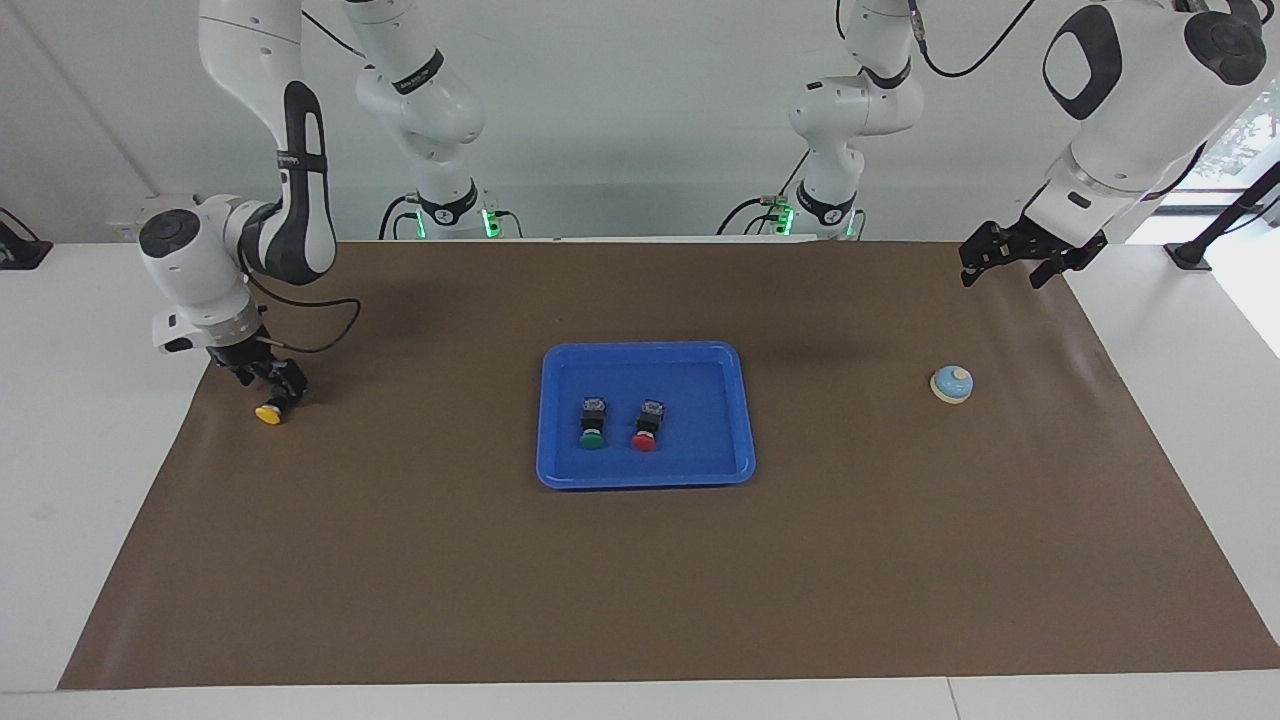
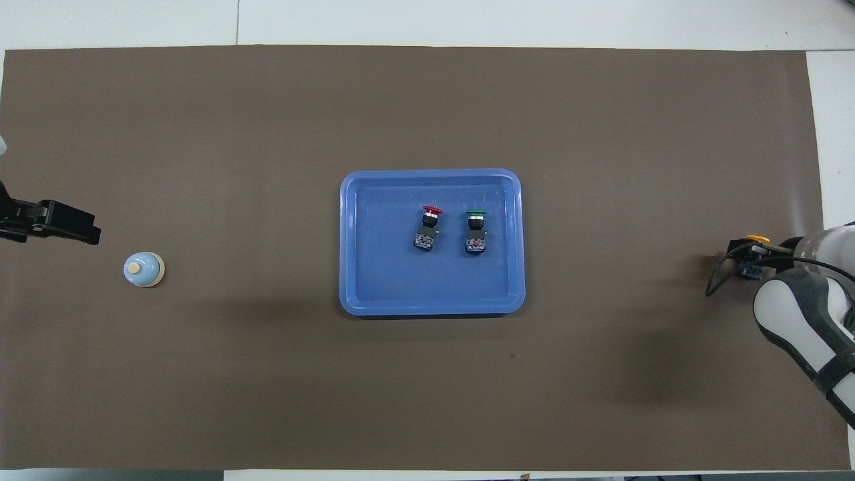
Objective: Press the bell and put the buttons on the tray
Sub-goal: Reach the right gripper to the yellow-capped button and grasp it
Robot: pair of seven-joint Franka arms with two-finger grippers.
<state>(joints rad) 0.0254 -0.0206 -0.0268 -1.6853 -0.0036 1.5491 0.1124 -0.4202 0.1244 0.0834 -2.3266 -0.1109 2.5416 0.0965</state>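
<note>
brown mat (image 1: 640, 580): yellow button (image 1: 268, 413) (lying flat) points its cap away from robots.

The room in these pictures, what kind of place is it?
Most likely a robotics lab: a pair of white arms is mounted at a table covered with a brown mat, with a blue tray of buttons and a bell laid out.

Brown paper mat (image 1: 640, 580) over a white table (image 1: 60, 480)
</note>
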